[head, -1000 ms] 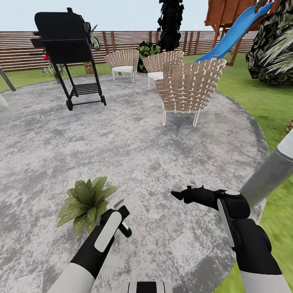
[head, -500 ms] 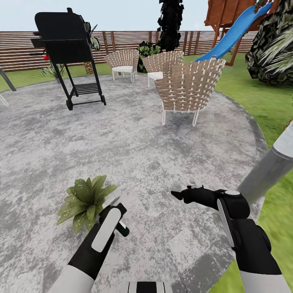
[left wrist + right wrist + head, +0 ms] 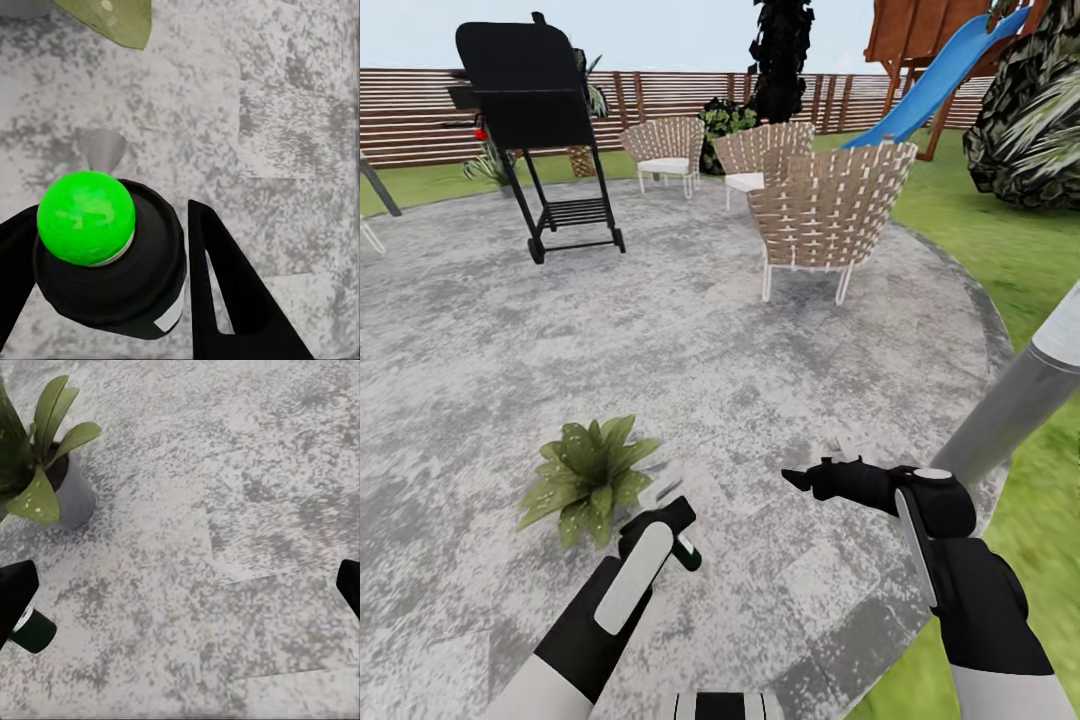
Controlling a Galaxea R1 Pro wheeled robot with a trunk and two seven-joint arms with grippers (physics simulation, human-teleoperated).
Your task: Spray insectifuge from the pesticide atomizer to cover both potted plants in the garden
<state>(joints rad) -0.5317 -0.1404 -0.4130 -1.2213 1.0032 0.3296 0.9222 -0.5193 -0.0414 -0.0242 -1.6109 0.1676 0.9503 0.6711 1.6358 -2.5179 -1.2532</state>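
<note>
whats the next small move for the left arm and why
Probably swing the left tool a little toward the potted plant and aim the pesticide atomizer at its leaves: the bottle sits clamped between the fingers, just beside the rosette rather than over it.

Seen from above, along the left gripper [image 3: 112,300]: two black fingers [image 3: 225,300] closed around a dark bottle, the pesticide atomizer [image 3: 112,277], viewed end-on with a bright green rounded cap facing the camera and a sliver of white label on its side. Beneath, mottled grey stone patio [image 3: 270,97]. At one edge, a broad green leaf [image 3: 120,19] of a potted plant, dotted with a pale speck. Beside the cap, a small translucent grey cone shape [image 3: 101,150].
</note>
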